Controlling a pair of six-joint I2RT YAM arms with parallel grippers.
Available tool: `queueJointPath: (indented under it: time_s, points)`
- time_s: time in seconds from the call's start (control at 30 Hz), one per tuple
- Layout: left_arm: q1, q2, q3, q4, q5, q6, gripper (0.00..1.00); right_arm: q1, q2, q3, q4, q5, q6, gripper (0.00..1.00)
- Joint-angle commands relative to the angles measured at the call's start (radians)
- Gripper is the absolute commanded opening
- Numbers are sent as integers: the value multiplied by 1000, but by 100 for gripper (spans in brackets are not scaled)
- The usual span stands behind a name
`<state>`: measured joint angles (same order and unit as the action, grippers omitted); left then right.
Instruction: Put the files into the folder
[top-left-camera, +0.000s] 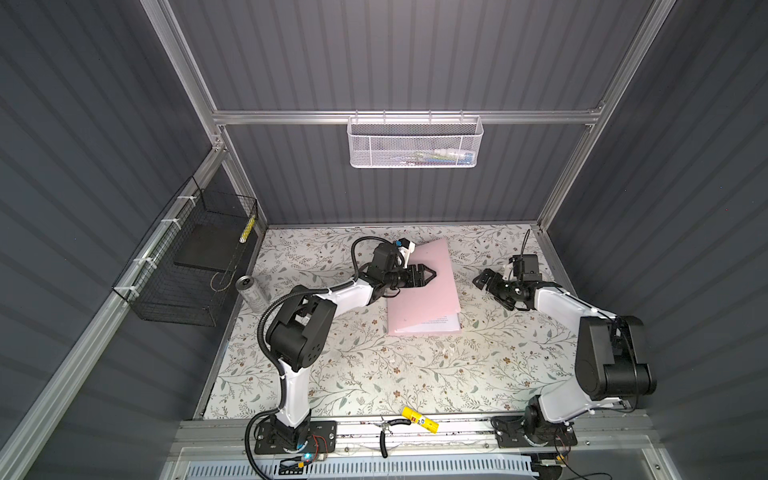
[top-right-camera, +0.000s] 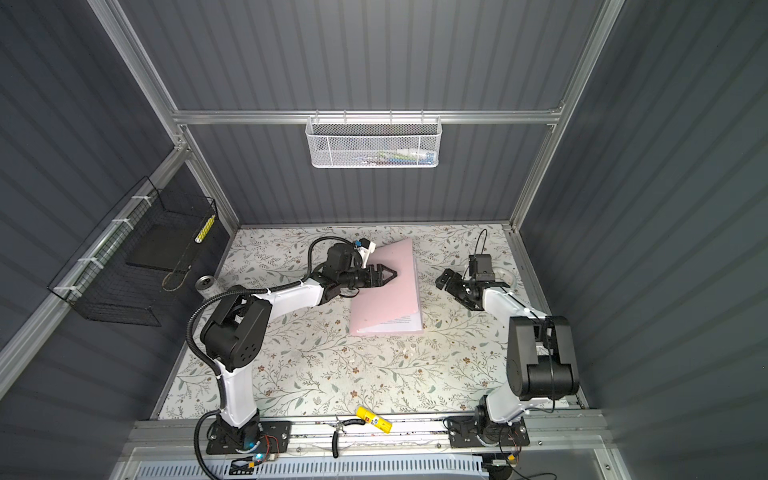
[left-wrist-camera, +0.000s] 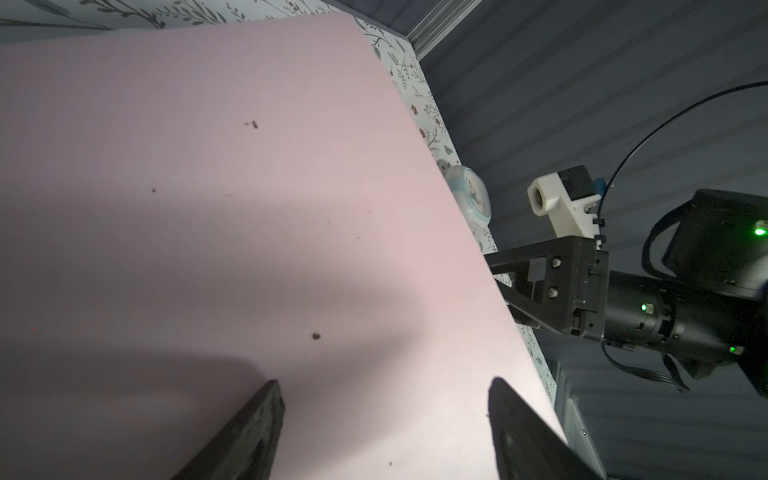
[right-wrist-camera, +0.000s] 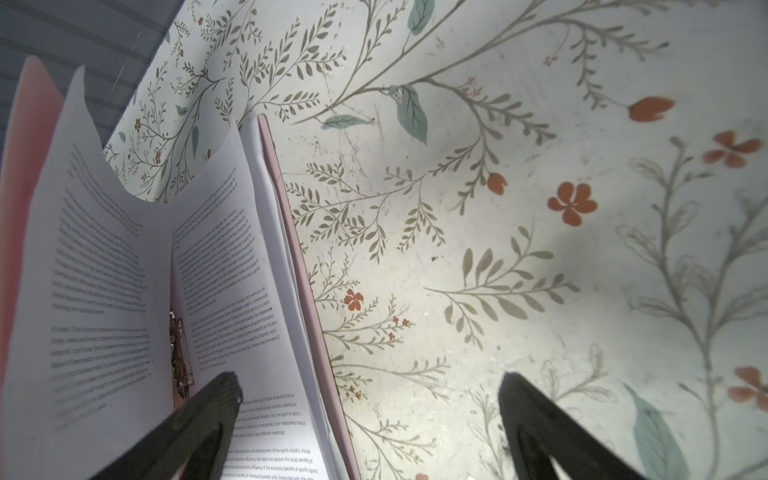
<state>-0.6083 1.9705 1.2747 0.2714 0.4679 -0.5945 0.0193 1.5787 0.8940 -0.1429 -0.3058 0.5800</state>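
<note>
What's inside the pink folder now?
Printed white sheets and a metal clip lie inside the folder. From above, its cover hides all but the sheets' near edge.

Small black print is running across the files (right-wrist-camera: 104, 266) inside the folder (right-wrist-camera: 307, 291). It is showing too blurred to read.

Folder (top-left-camera: 422, 291) cover hides most of the files (top-left-camera: 444, 324) in both top views. Only a near-edge strip shows, and the print is too small to read. Left wrist view: folder and left fingers (left-wrist-camera: 249, 432) cut off by the frame. Right wrist view: right fingers (right-wrist-camera: 187, 432) cut off too, metal clip (right-wrist-camera: 181, 353) half hidden between sheets, print blurred. White basket (top-left-camera: 415, 145) contents too small to tell.
</note>
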Motion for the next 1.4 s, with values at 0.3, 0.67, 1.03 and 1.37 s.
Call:
queueJointPath:
  time_s: [0.3, 0.67, 1.03, 1.37]
  points:
    - [-46, 105, -9, -14, -147, 86, 77, 4, 22, 10, 15, -72, 20, 99]
    - [-50, 142, -75, 28, -219, 75, 76, 5, 19, 8, 6, -70, 17, 99]
    - [-49, 17, -69, -69, -312, 192, 78, 5, -23, 37, -30, -55, 4, 99]
    - [-48, -214, -149, -155, -528, 314, 83, 11, -106, 37, -8, -57, -5, 99]
